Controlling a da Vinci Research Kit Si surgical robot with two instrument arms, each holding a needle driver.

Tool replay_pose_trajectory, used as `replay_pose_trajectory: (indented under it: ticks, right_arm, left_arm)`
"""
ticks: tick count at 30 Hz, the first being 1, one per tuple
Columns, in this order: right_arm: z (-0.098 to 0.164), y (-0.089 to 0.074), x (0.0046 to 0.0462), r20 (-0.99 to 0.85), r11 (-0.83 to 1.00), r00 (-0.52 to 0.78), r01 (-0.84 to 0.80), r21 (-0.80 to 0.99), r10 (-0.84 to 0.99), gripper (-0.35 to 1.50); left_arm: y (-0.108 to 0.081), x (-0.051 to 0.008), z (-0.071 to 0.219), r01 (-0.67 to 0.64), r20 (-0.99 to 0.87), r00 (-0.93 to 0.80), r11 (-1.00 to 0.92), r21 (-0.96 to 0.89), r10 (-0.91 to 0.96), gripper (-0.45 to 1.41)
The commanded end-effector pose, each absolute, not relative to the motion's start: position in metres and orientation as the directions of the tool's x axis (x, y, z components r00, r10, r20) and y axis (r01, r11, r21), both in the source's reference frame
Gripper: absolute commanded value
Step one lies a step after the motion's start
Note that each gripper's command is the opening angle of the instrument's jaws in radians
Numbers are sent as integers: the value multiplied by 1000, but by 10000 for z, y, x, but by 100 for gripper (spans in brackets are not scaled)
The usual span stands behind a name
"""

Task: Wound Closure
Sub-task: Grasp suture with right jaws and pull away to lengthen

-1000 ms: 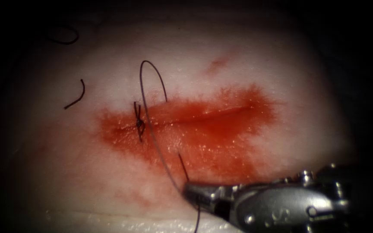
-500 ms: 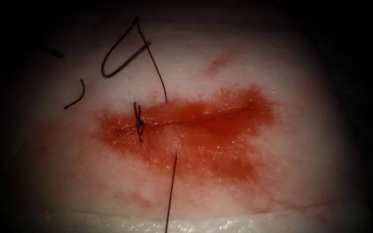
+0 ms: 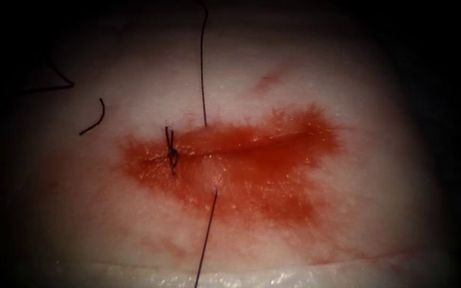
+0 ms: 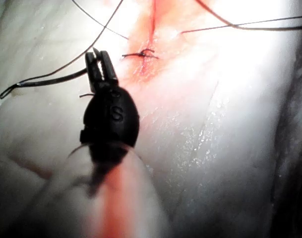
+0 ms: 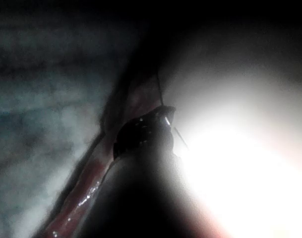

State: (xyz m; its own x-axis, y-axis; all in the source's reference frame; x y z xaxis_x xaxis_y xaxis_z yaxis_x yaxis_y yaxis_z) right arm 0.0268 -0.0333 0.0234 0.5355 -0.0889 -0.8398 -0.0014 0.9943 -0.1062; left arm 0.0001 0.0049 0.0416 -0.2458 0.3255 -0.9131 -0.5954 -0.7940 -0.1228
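The left tool (image 4: pixel 101 54), jaws nearly closed, grips the needle (image 4: pixel 46 80) near one end, off the tissue (image 3: pixel 348 213), probably to keep the thread (image 3: pixel 202 64) free. The thread crosses the cut (image 3: pixel 273 140) right of the knot (image 3: pixel 172 153). I cannot tell the right tool's (image 5: pixel 146 131) grip.

Pale pink-white tissue (image 3: pixel 348 213); red fluid (image 3: pixel 262 176) staining darker orange-red along cut (image 3: pixel 252 141). Dark purple-black thread (image 3: pixel 203 69), black knot (image 3: pixel 172 153), dark cut end (image 3: pixel 94 118). Left tool (image 4: pixel 101 62) matte black, letter "S" embossed.

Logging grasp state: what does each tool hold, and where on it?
Left tool is shut on the needle near one end; the needle is not in the tissue. Right tool: cannot tell.
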Motion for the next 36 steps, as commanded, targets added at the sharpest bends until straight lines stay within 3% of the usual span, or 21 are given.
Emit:
replay_pose_trajectory:
  ticks: [1, 4, 6, 28, 36]
  right_arm:
    - [243, -317, 268, -844, 993, 529, -18, -116, -89, 98]
    - [259, -272, 257, -853, 983, 507, -55, -175, -124, 128]
    - [272, -253, 252, -865, 978, 488, -96, -186, -117, 135]
    - [407, -183, 226, -855, 968, 497, -101, -230, -152, 130]
    - [443, -193, 234, -847, 962, 509, -117, -245, -154, 128]
  left_arm:
    - [48, -5, 422, -595, -913, -245, -794, -123, 325, -45]
    - [48, -5, 422, -595, -913, -245, -794, -123, 325, -45]
    - [48, -5, 422, -595, -913, -245, -794, -123, 325, -45]
    - [48, -6, 426, -594, -912, -246, -794, -126, 328, -45]
    - [48, -6, 429, -595, -911, -245, -794, -129, 331, -45]
